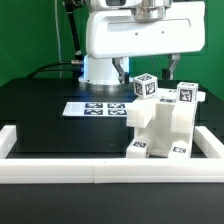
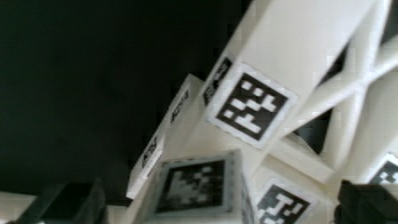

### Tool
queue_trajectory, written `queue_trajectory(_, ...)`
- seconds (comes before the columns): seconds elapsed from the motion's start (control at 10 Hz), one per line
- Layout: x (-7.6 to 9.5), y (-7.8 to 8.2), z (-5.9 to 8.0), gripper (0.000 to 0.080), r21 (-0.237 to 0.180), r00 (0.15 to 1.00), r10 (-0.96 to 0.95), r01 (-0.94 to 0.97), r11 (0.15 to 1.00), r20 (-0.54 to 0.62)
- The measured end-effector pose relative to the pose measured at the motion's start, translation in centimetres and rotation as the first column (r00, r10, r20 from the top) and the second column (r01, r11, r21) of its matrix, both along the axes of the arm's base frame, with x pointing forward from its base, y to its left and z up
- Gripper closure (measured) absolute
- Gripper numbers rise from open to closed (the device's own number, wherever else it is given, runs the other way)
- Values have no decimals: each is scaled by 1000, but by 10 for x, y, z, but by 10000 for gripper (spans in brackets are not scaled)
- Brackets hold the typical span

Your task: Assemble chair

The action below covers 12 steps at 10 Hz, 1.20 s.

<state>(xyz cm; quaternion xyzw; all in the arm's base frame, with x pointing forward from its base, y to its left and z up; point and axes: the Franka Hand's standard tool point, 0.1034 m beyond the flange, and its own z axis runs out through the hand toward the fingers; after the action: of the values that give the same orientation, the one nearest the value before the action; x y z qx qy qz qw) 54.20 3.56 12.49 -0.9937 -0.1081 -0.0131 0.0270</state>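
Standing on the black worktop (image 1: 40,115) toward the exterior view's right, the chair (image 1: 160,125) is a blocky white assembly set against the white rail (image 1: 60,163) that borders the near edge. Above it hangs the tool (image 1: 150,68), its two dark fingers (image 1: 176,66) spread wide and holding nothing (a tagged white block lies between them, not yet gripped). Behind the chair, flat on the worktop, lies the marker board (image 1: 96,107).

Handling, as a judgement: the plastic looks thick and rigid, so it should not flex or dent under a firm pinch; its matte skin ought to give fair friction, yet the smooth flat faces could slip if taken off-centre. The mass appears moderate, more bulky than heavy. A narrow upright bar or post near the top, slim enough to pass between the fingers, seems the best place to take hold, pinched across two parallel faces and clear of the tags (image 2: 249,103).

Count: one chair assembly, with one loose tagged block on top of it; one tool; one marker board. Tags on the chair in the exterior view number about nine, though some are too small to be sure. The wrist view shows about seven at close range.
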Motion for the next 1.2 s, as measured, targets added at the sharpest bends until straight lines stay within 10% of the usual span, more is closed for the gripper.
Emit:
queue_trajectory(0.6, 12, 0, -2, 150, -14, 976, 219, -219, 976, 8)
queue_trajectory(0.8, 12, 0, -2, 413, -15, 976, 219, -219, 976, 8)
queue_trajectory(1.2, 12, 0, -2, 512, -14, 983, 183, -183, 983, 6)
